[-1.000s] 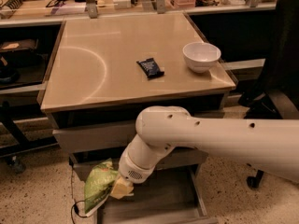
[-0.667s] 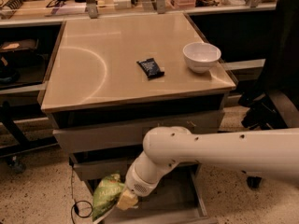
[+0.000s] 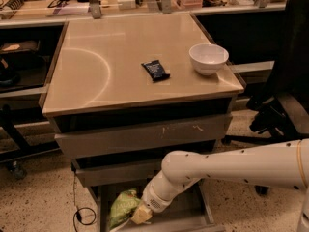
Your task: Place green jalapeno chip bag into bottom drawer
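Observation:
The green jalapeno chip bag (image 3: 123,206) is a crinkly green bag low in the view, held at the left side of the pulled-out bottom drawer (image 3: 190,215). My gripper (image 3: 140,214) is at the end of the white arm, low over the drawer, gripping the bag's right lower edge. The arm hides part of the drawer floor. The two shallower drawers (image 3: 145,137) above are partly pulled out under the tabletop.
On the beige tabletop (image 3: 96,71) lie a small dark blue packet (image 3: 155,70) and a white bowl (image 3: 208,58). A black office chair (image 3: 285,100) stands at the right. A black cable (image 3: 79,211) lies on the speckled floor at the left.
The arm has moved down and to the right, carrying the green bag from beside the cabinet's left front down into the open bottom drawer.

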